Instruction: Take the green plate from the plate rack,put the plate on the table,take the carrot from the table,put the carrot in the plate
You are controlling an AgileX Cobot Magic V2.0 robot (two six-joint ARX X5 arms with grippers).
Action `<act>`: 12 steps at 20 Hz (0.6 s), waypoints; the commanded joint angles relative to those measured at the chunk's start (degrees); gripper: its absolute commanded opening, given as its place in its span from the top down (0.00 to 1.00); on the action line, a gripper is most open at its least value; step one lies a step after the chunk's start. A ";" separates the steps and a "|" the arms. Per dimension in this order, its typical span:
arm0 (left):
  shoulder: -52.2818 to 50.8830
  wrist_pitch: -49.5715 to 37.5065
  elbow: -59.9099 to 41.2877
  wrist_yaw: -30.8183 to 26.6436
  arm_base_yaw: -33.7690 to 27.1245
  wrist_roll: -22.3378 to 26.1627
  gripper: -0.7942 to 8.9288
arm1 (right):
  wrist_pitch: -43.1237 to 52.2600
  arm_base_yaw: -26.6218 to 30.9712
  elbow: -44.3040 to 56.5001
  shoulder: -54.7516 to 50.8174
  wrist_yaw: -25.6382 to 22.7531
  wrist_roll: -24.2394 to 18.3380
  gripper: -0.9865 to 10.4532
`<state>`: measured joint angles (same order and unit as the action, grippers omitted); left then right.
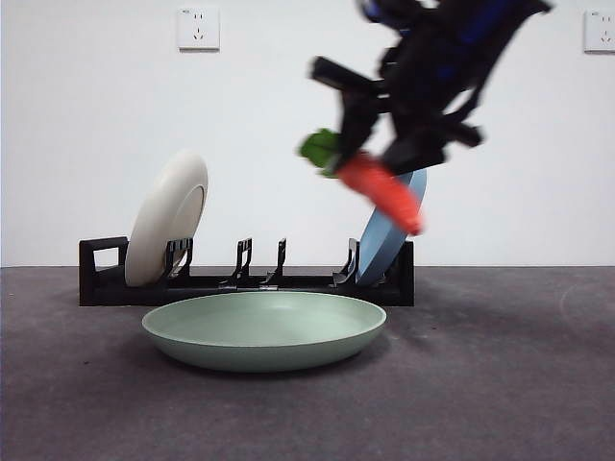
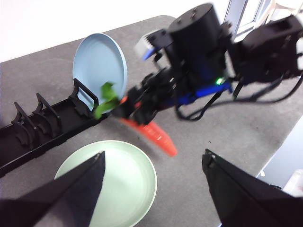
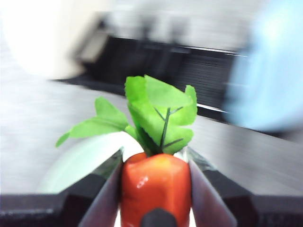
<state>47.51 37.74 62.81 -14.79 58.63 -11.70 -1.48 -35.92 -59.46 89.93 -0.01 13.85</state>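
The green plate (image 1: 264, 329) (image 2: 118, 187) lies flat on the dark grey table (image 1: 500, 384), in front of the black plate rack (image 1: 245, 280) (image 2: 42, 127). My right gripper (image 1: 370, 158) (image 2: 137, 106) (image 3: 154, 165) hangs in the air above and to the right of the plate, shut on the carrot (image 1: 382, 190) (image 2: 154, 136) (image 3: 154, 187). The carrot's tip slants down and its green leaves (image 3: 151, 116) stick out beyond the jaws. My left gripper (image 2: 154, 163) is open, high above the plate, holding nothing.
A cream-white plate (image 1: 168, 216) leans in the rack's left end by the loop handle. A blue plate (image 1: 389, 230) (image 2: 99, 66) stands in the right end slot, right behind the carried carrot. The table edge (image 2: 284, 137) runs near the right arm.
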 commanded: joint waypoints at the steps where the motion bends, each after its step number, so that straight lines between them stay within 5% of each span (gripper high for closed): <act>1: -0.09 0.28 -0.35 0.04 0.15 -0.55 0.56 | 6.23 -3.10 0.11 4.59 -0.11 1.31 0.93; 12: -0.09 1.33 -0.35 0.00 0.15 -0.55 0.56 | 9.03 -4.46 -6.40 20.94 0.07 2.16 0.92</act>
<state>47.51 39.22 62.81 -14.79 58.63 -11.70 7.31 -40.18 -65.87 109.95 0.01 15.66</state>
